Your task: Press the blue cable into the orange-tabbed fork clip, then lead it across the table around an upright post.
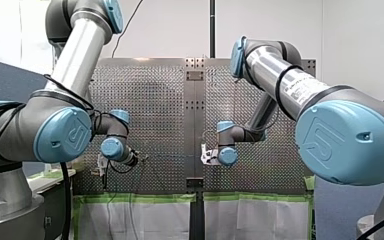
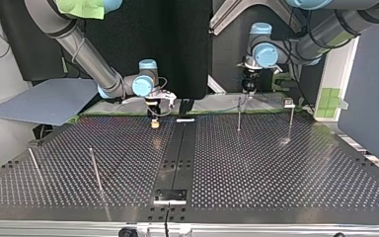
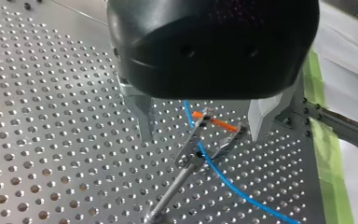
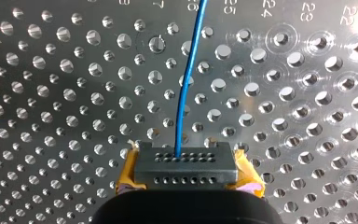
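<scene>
From the front view, my left end effector (image 1: 101,165) and my right end effector (image 1: 207,154) both hang low over the perforated worktop (image 1: 150,100). The cable is too thin to make out here.

In the top view, my right end effector (image 2: 154,118) sits at the worktop's far edge near the middle seam. My left end effector (image 2: 248,85) hovers over a thin upright. No cable shows around the upright post (image 2: 95,170) nearer the camera.

In the left wrist view, the metal fingers (image 3: 140,114) stand wide apart and hold nothing, straddling the fork clip (image 3: 200,140). The blue cable (image 3: 223,175) runs through the clip's mouth under the orange tab (image 3: 216,123). I cannot tell whether it is fully seated.

In the right wrist view, the yellow-padded fingers are closed on the dark block at the end of the cable, which runs away ahead of them.

I'd say the clip step is about done and the routing around a post is not yet begun.
</scene>
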Available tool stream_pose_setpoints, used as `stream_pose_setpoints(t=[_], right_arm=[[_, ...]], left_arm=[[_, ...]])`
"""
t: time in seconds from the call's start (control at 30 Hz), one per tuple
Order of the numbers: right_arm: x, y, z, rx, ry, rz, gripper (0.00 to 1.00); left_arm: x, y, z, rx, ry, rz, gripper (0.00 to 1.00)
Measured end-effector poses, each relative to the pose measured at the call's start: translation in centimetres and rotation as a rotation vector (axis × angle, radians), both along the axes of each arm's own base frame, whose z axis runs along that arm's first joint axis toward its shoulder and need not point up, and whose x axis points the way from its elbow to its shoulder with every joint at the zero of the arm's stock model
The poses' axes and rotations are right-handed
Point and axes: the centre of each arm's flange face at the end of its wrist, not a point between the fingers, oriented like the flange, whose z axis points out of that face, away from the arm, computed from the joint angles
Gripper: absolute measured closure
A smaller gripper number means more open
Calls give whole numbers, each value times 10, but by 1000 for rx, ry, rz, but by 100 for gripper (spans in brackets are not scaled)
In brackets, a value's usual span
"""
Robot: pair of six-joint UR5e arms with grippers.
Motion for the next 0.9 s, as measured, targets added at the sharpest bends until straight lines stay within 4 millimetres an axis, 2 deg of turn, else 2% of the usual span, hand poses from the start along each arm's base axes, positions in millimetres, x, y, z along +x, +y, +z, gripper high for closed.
stream_pose_setpoints(t=[0.27, 0.9], right_arm=[[0, 0, 0, 0, 0, 0, 100], [-1, -1, 0, 0, -1, 3, 100]], left_arm=[[-7, -6, -19, 24, 27, -4, 0], [-8, -14, -19, 29, 11, -26, 0]])
